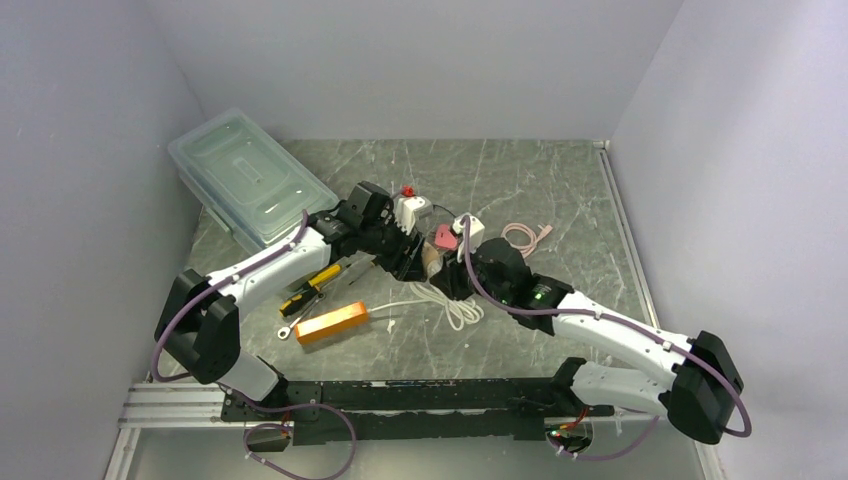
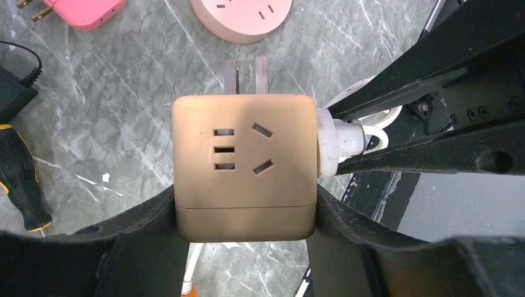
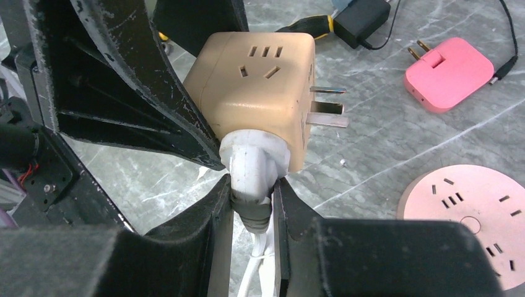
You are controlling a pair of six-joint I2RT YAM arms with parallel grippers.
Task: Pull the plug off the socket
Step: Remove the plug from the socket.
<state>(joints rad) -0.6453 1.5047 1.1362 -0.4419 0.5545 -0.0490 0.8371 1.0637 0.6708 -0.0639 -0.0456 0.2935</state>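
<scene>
Both arms meet mid-table, over the grey marbled table (image 1: pixel 560 180).

Left gripper (image 2: pixel 244 210): clamped on the tan cube socket (image 2: pixel 244 154), one finger pressing each opposite side of its lower half. The cube's face with the slot openings points toward the left wrist camera. Three bare metal prongs (image 2: pixel 246 74) stick out of the far side, touching nothing. In the right wrist view the cube appears clear of the table.

Right gripper (image 3: pixel 254 198): pinched on the white plug (image 3: pixel 252 164), fingers on either side of the plug body where the cord leaves it. The plug is seated flush in a side face of the cube, not yet pulled out. Its white cable (image 1: pixel 445 300) trails down to a loose coil on the table.

Lying nearby:
- flat pink adapter (image 3: pixel 449 71) with two brass pins
- round pink socket disc (image 3: pixel 473 216)
- black power adapter (image 3: pixel 362 18)
- yellow-and-black screwdriver (image 2: pixel 18 179)
- orange block (image 1: pixel 332 322)
- clear lidded box (image 1: pixel 250 180) at the far left
</scene>
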